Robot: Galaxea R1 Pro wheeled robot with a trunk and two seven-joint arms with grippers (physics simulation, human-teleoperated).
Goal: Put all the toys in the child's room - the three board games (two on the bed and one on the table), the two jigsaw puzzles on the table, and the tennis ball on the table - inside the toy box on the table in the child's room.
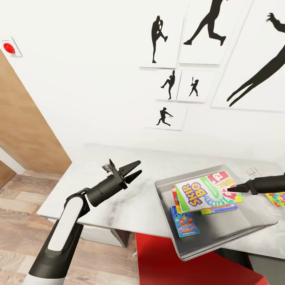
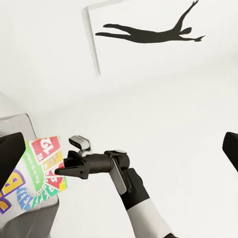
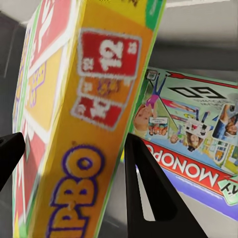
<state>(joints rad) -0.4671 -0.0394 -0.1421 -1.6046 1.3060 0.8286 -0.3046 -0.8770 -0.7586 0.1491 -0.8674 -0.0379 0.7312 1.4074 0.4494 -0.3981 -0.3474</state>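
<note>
The pale grey toy box (image 1: pixel 253 225) sits on the light table (image 1: pixel 118 198). Over it my right gripper (image 1: pixel 230 190) is shut on the slim yellow-red-green Skip-Bo board game (image 1: pixel 204 192), held tilted. The right wrist view shows that game (image 3: pixel 74 124) between the fingers, with the Monopoly board game (image 3: pixel 198 134) lying flat behind it. A light-blue cartoon board game (image 1: pixel 184 224) lies on the box floor. One jigsaw puzzle (image 1: pixel 278 198) peeks in at the table's right edge. My left gripper (image 1: pixel 139 167) hovers open over the table, left of the box. The tennis ball is out of view.
A red chair (image 1: pixel 170 261) stands under the table's front edge below the toy box. A brown door (image 1: pixel 23 126) and wood floor (image 1: pixel 23 221) are to the left. Black silhouette pictures (image 1: pixel 162 39) hang on the white wall behind.
</note>
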